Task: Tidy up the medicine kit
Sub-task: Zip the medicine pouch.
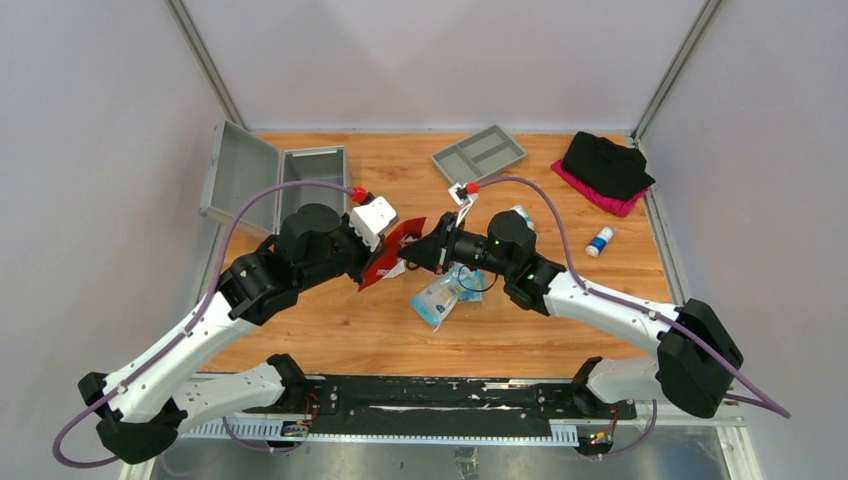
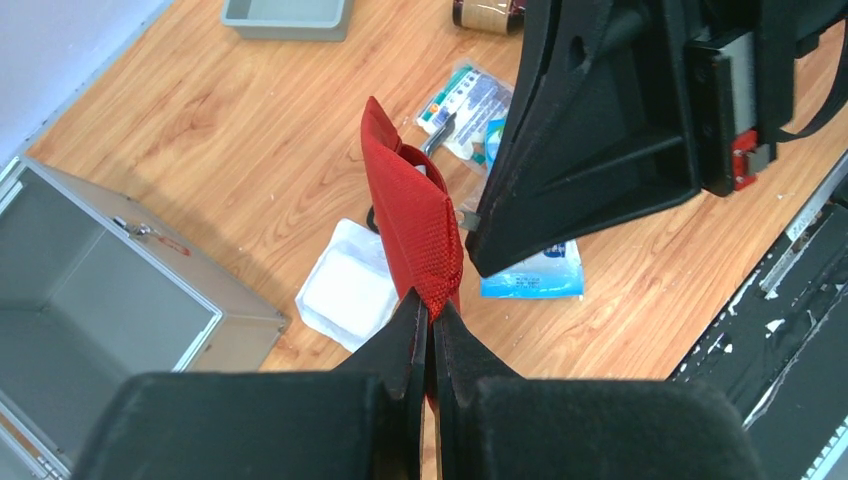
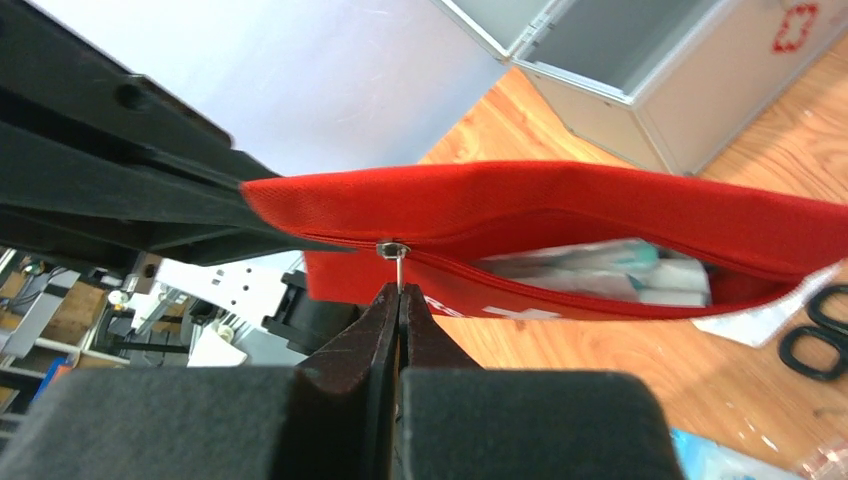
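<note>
Red pouch (image 2: pixel 412 215), centre frame: likely soft, light; left gripper (image 2: pixel 432 308) clamps its end, right gripper (image 3: pixel 399 298) pinches zip pull (image 3: pixel 397 250), the sensible hold.

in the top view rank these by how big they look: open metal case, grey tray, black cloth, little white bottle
1. open metal case, clearly the largest
2. black cloth and grey tray, which look about alike, so they are not ranked against each other
3. little white bottle, the smallest by far
</note>
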Controlling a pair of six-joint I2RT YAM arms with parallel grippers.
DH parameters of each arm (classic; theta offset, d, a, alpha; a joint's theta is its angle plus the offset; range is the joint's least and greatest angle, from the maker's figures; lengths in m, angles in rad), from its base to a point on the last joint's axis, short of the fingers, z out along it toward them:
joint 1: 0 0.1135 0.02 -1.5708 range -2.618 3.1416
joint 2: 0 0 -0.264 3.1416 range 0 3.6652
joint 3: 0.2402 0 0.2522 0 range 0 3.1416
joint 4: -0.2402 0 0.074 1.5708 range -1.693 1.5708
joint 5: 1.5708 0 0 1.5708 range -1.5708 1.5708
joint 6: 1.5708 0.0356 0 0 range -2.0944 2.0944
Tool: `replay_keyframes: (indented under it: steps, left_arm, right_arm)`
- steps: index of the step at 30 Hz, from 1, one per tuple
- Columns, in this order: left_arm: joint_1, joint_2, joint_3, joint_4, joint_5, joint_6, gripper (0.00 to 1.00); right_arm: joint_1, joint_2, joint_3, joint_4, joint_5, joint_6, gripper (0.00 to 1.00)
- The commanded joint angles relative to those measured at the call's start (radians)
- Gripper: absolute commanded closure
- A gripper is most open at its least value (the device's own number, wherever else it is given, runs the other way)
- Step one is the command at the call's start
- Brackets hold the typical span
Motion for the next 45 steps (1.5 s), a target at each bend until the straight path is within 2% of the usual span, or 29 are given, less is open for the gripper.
replay_keyframes:
  steps: [1, 8, 12, 21, 28, 31, 36, 39, 40, 45]
  left_arm:
    - [0.004, -0.012, -0.001, 0.021, 0.035, 0.006, 1.00]
    - [0.004, -0.053, -0.010, 0.051, 0.130, 0.005, 1.00]
    - [0.004, -0.089, -0.022, 0.070, 0.242, -0.003, 1.00]
    - [0.004, -0.156, -0.047, 0.092, 0.353, -0.001, 1.00]
    - [0.004, -0.185, -0.041, 0.110, 0.494, 0.020, 1.00]
    - [0.004, -0.200, -0.041, 0.118, 0.531, 0.024, 1.00]
    - [0.004, -0.205, -0.044, 0.123, 0.550, 0.022, 1.00]
    - [0.004, -0.206, -0.048, 0.119, 0.473, 0.011, 1.00]
    - [0.004, -0.205, -0.051, 0.116, 0.429, 0.003, 1.00]
    - [0.004, -0.206, -0.072, 0.122, 0.190, -0.043, 1.00]
  right_arm:
    - [-0.044, -0.019, -0.026, -0.113, 0.072, 0.011, 1.00]
    - [-0.081, -0.023, -0.011, -0.245, 0.085, -0.035, 1.00]
    - [-0.102, -0.065, -0.025, -0.274, 0.081, -0.060, 1.00]
    - [-0.177, -0.124, 0.019, -0.520, 0.056, -0.225, 1.00]
    - [-0.200, -0.148, 0.066, -0.639, 0.018, -0.367, 1.00]
    - [-0.207, -0.158, 0.099, -0.718, 0.048, -0.430, 1.00]
    - [-0.213, -0.171, 0.121, -0.751, 0.026, -0.485, 1.00]
    - [-0.213, -0.185, 0.134, -0.776, 0.005, -0.517, 0.88]
    - [-0.213, -0.197, 0.135, -0.783, 0.011, -0.522, 0.80]
    - [-0.213, -0.284, 0.114, -0.797, 0.075, -0.519, 0.62]
